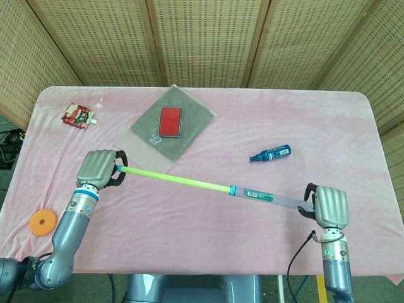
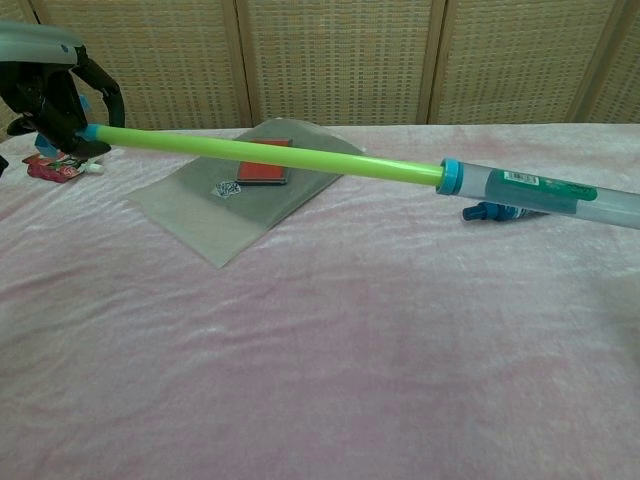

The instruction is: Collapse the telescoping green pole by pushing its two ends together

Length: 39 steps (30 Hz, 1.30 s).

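Green telescoping pole (image 1: pixel 183 182) with clear outer tube and blue collar, fully extended, held off the pink-clothed bench (image 1: pixel 208 227) between both hands. Left robot hand (image 1: pixel 98 169) curls around the green tip; right robot hand (image 1: pixel 329 206) grips the clear tube end. Beyond the pole: blue spray bottle (image 1: pixel 270 153), grey pouch with red card (image 1: pixel 171 122), red snack pouch.

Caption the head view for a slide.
Left hand and right hand hold the extended green pole by its ends above the pink table.
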{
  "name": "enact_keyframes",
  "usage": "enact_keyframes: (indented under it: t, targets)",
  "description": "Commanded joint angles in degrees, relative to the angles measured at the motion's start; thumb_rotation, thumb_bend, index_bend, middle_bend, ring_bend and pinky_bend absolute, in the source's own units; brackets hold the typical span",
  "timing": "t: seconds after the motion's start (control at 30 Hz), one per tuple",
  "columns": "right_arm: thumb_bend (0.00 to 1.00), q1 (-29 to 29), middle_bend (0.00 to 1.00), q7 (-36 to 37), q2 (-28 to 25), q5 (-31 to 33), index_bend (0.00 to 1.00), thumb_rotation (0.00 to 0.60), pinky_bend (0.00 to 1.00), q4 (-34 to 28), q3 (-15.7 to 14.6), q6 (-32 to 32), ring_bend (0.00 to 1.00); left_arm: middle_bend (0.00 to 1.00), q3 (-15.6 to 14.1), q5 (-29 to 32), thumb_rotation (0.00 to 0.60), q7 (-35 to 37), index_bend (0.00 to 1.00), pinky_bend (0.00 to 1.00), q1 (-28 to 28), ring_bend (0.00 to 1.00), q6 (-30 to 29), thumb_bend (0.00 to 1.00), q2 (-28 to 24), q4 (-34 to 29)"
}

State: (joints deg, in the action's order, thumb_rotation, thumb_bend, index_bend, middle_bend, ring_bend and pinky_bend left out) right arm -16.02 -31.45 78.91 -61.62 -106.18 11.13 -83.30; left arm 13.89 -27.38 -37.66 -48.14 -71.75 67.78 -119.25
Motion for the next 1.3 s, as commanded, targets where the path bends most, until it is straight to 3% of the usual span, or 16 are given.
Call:
enact_keyframes:
  t: [0.03, 0.43, 0.67, 0.87, 1.0, 1.3]
  targets:
    - [0.4, -0.1, 1.0, -0.1, 0.1, 0.3, 0.81, 0.6, 0.94, 0.0, 0.2, 0.1, 1.0, 0.92, -0.1, -0.1, 0.6, 0.0, 0.85, 0.75, 0.0, 0.82, 0.1, 0.76, -0.4, -0.3]
    - [0.61, -0.5, 1.0, -0.5, -0.5, 1.7, 0.77, 0.6, 0.94, -0.9, 0.7, 0.4, 1.0, 0.92, -0.8, 0.6, 0.6, -0.1, 0.85, 0.75, -0.5, 0.82, 0.5, 0.76, -1.2, -0.7]
    - [0.61, -0.9, 1.0, -0.4, -0.8, 1.7, 0.77, 0.6, 0.93, -0.8, 1.0, 0.4, 1.0, 0.92, -1.1, 1.1, 0.6, -0.2, 0.85, 0.75, -0.9, 0.82, 0.5, 0.76, -1.5, -0.7]
    - [0.61, -1.0, 1.0, -0.4, -1.3, 2.3, 0.72, 0.6, 0.93, -1.4, 0.8, 1.1, 1.0, 0.92, -1.3, 1.5, 0.6, -0.3, 0.85, 0.75, -1.1, 0.82, 0.4, 0.76, -1.7, -0.9]
    - [0.62, -1.1, 1.0, -0.2, -1.4, 2.4, 0.78, 0.6, 0.93, -1.5, 0.9, 1.0, 1.0, 0.92, -1.5, 1.5, 0.6, -0.2, 0.85, 0.75, -1.2, 0.82, 0.4, 0.76, -1.9, -1.0]
    - [0.61, -2.6, 1.0, -2.5, -0.9, 1.6, 0.8, 0.6, 0.93, -2.4, 1.7, 0.5, 1.0, 0.92, -2.0, 1.0, 0.6, -0.3, 0.85, 0.75, -1.4, 0.82, 0.5, 0.76, -1.9, -1.5]
